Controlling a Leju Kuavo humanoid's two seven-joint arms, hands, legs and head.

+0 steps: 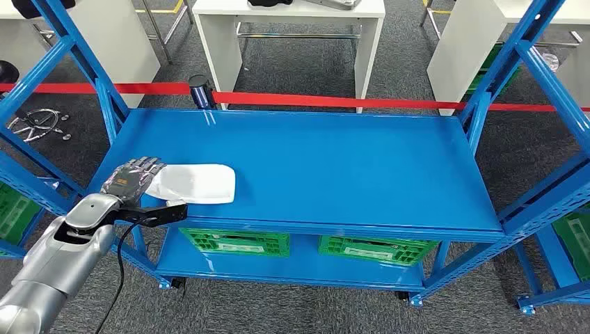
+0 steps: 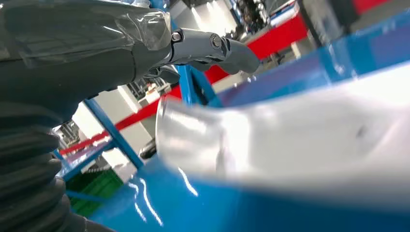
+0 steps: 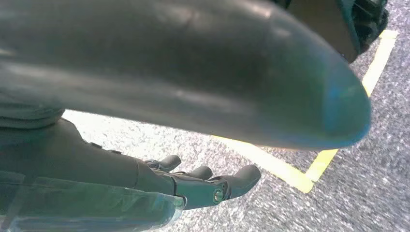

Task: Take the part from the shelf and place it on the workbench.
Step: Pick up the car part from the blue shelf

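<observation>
Left hand [image 1: 132, 177] at the flat white plastic part's [image 1: 195, 184] nine-o'clock edge on the blue metal shelf [image 1: 348, 167], fingers' grasp indiscernible; best secured firmly before lifting.

No text, label, brand, number or sign is readable in any view

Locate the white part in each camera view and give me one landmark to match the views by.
Head view: the white part lies at the near left of the blue shelf top, the left hand at its left end.
Left wrist view: the white part is a close, blurred pale shape on the blue surface.
Right wrist view: not in it; grey floor and the right hand.
Shared landmark: the red barrier tape.
</observation>
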